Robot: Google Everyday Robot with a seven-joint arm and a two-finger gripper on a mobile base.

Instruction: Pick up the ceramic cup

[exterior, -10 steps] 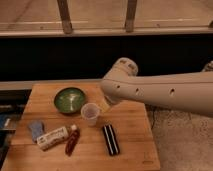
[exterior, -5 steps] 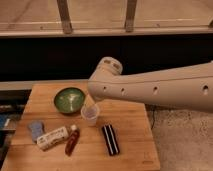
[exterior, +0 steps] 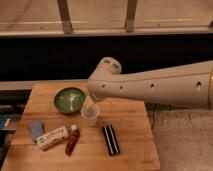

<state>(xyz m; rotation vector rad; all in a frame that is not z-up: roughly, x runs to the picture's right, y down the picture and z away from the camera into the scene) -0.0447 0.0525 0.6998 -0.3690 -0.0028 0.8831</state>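
Along the left edge of the wooden table (exterior: 129, 118) lies a small blue-grey thing (exterior: 35, 129), too blurred for me to name. Just right of it, toward the front edge, a white packet (exterior: 52, 138) lies at a slant with markings I can't read. Behind those, nearer the back left corner, sits the shallow green bowl (exterior: 69, 99). In front of the bowl, close to the front edge, a dark red bottle (exterior: 72, 141) with a pale cap lies on its side beside the packet. The ceramic cup (exterior: 90, 114) stands upright about mid-table, just right of the bowl and a little nearer the front, its round rim showing. The gripper (exterior: 93, 101) hangs right over that rim, between bowl and cup and close to both. From where I look the thick wrist covers most of it, so I cannot tell whether it is spread or closed, or whether it touches the cup. Further right, toward the front, a flat black bar (exterior: 111, 139) lies well apart from the cup. The pale arm (exterior: 160, 87) reaches in from the right and hides the table's back right corner. The near left corner is cut off from view.
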